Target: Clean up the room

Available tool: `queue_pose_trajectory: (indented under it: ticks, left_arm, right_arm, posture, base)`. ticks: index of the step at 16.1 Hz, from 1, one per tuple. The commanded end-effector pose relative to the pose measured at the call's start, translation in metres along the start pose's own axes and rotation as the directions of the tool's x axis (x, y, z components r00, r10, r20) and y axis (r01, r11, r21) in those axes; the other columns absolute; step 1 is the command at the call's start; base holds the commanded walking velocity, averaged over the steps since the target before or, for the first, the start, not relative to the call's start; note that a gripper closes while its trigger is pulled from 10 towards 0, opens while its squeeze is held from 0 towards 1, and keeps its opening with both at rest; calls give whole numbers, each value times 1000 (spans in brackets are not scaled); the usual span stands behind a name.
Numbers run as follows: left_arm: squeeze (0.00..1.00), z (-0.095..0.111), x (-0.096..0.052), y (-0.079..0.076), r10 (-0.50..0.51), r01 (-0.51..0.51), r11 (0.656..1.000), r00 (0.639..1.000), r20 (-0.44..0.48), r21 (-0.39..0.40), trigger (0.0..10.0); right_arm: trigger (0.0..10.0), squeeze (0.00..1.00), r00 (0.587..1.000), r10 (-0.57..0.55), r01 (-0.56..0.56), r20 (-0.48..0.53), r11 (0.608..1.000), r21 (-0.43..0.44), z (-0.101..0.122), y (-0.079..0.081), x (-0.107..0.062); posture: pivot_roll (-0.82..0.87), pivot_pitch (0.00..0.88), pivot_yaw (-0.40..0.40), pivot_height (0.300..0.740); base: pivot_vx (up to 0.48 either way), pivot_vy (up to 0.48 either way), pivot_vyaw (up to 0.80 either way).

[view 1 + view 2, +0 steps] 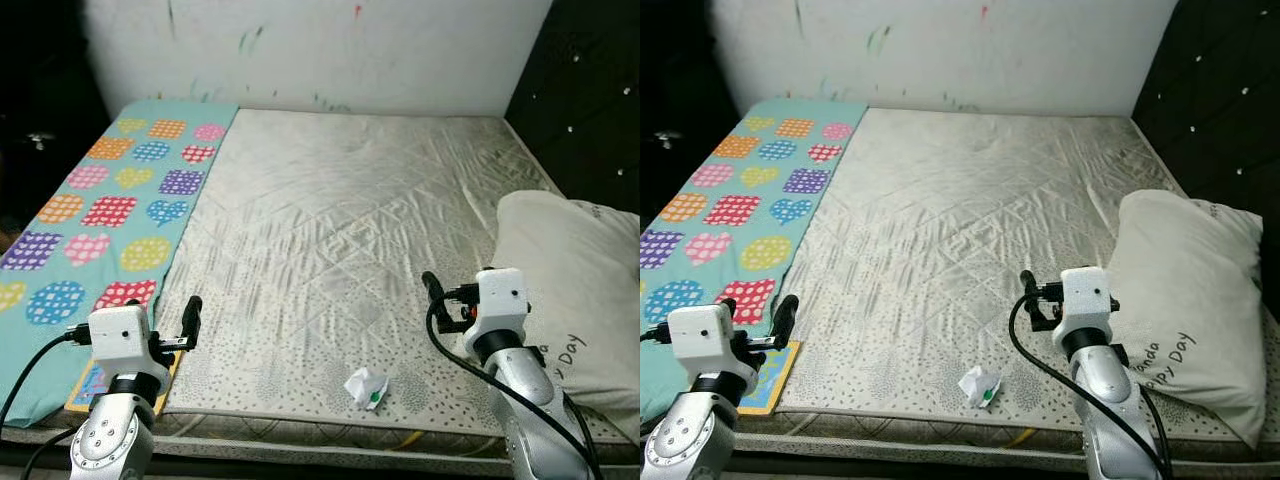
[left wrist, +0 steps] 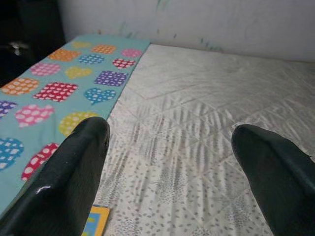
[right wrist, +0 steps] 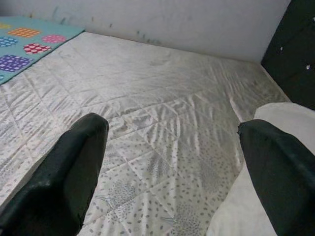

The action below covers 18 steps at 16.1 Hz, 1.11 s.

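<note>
Here's the bed (image 1: 350, 200), a bare quilted mattress running back to the scribbled white wall (image 1: 330, 50). Right at the front edge, a little right of the middle, lies a crumpled white wrapper (image 1: 366, 387) with a touch of green on it, and nothing is touching it.

The right pincer (image 3: 172, 162) hovers over the front right part of the mattress, fingers spread wide and holding nothing. From the head views the wrapper sits nearer the front edge than this pincer and toward the robot's left of it, near but clearly apart.

The left pincer (image 2: 170, 162) is up too, over the front left of the bed, fingers wide apart and empty. The wrapper lies well off to its right along the front edge.

Down the left side of the bed runs a teal sheet (image 1: 95, 210) with coloured hearts and dotted patches. A flat yellow-edged card (image 1: 768, 377) pokes out at the front left corner, just beside the left pincer. A white pillow (image 1: 570, 290) with printed lettering rests along the right edge, just beside the right arm.
</note>
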<state>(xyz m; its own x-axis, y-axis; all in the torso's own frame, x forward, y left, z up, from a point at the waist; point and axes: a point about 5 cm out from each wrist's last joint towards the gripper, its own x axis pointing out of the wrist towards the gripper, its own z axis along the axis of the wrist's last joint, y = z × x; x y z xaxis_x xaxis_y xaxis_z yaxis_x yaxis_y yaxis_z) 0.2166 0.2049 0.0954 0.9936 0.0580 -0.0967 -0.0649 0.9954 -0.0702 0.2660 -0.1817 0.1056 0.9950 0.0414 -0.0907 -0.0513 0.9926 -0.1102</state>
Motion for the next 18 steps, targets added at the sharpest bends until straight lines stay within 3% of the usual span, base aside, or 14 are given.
queue_pose_trajectory:
  ticks: [1,4,7,10,13,16,18]
  left_arm:
    - [0,3,1,-1,-3,3,1000,1000,3,-7,10000]
    - [0,1,2,2,30,-31,999,999,-22,-20,10000]
    - [0,-1,2,6,67,-68,998,997,-44,-9,10000]
    - [0,2,3,1,26,-26,1000,999,-34,13,10000]
    - [0,1,3,3,44,-45,999,998,-42,-20,10000]
    - [0,0,4,6,70,-71,997,996,-57,-24,10000]
    - [0,1,4,6,68,-70,997,996,-51,-25,10000]
  right_arm:
    - [10000,0,1000,18,-18,23,1000,13,7,1,0]
    - [10000,0,999,40,-40,16,999,8,6,3,-4]
    - [10000,0,999,47,-47,11,999,8,7,3,-5]
    - [10000,0,998,60,-60,10,998,9,7,4,-4]
    - [10000,0,997,76,-76,8,997,8,8,7,-4]
    - [10000,0,991,122,-120,49,992,-49,12,10,-5]
    - [10000,0,988,148,-144,49,987,-67,13,13,-5]
  posture:
    - [-158,0,-23,740]
    - [-163,0,-23,740]
    - [-166,0,-26,700]
    - [-166,0,-26,670]
    - [-166,0,-26,630]
    - [-167,0,-23,590]
    - [-167,0,-28,590]
  base:
    - [0,0,0]
    - [0,0,0]
    - [0,0,0]
    - [0,0,0]
    - [0,0,0]
    - [0,0,0]
    - [0,0,0]
